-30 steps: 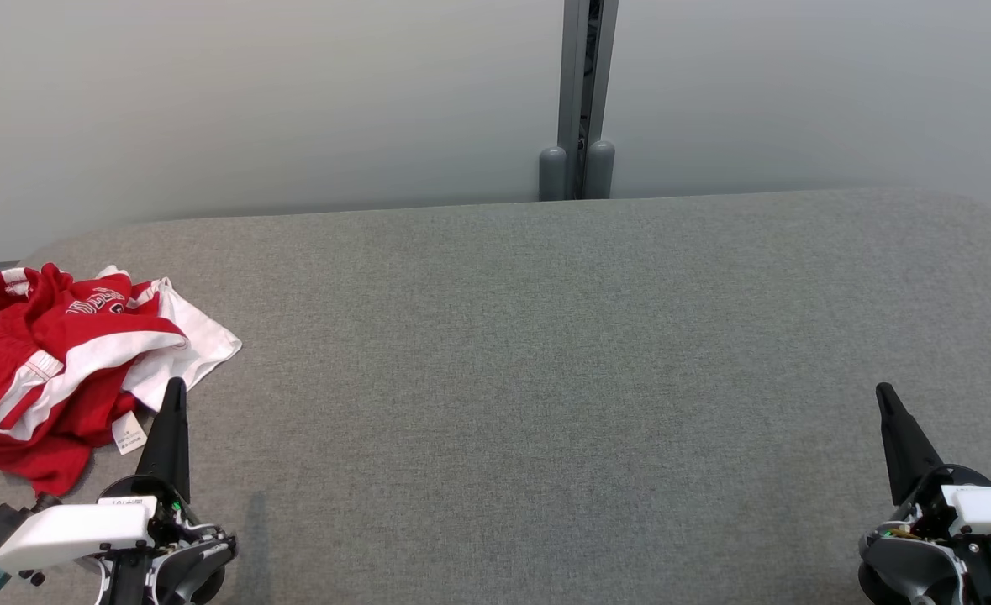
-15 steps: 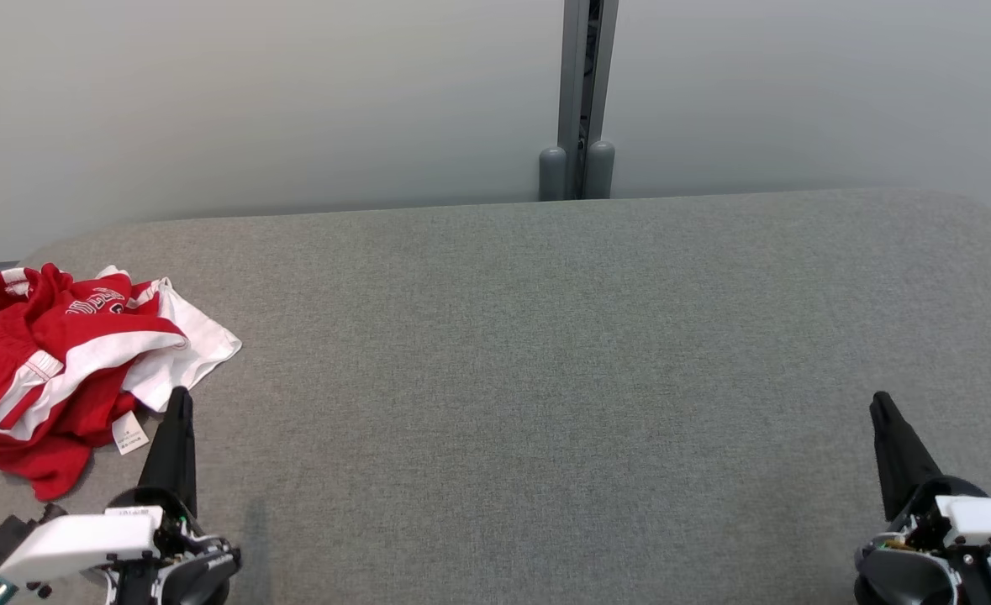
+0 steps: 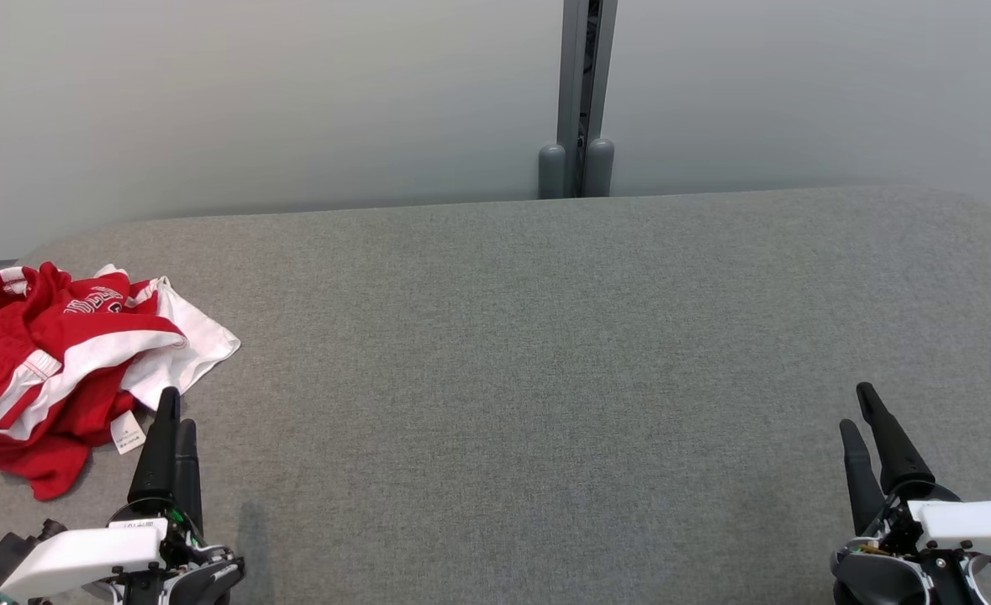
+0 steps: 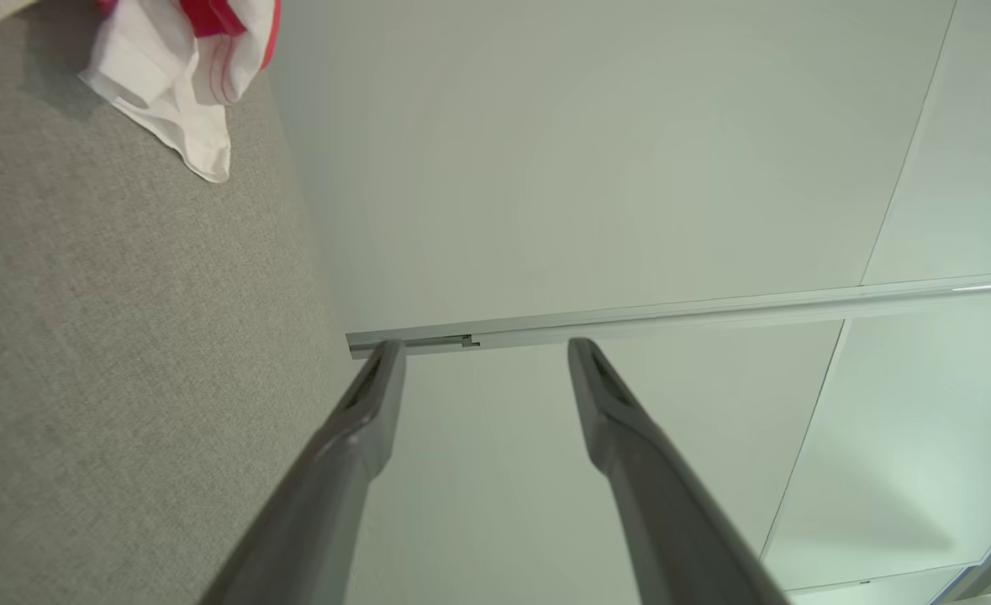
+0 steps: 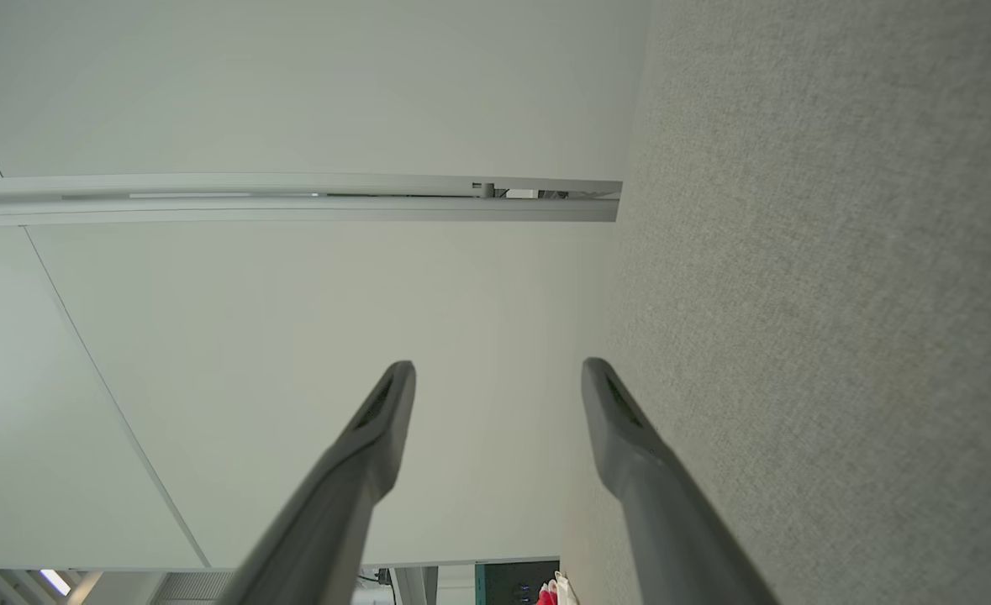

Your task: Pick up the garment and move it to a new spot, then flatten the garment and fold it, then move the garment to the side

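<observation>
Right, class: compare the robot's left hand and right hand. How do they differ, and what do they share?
The left hand sits close beside the crumpled red and white garment; the right hand is far from it, over the grey table's right side. In the head view the left hand's fingers nearly overlap, while the right hand's stand visibly apart. Both are open and empty.

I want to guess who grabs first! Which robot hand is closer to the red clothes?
The left gripper: it is right beside the red and white garment. The right gripper sits far across the grey surface.
</observation>
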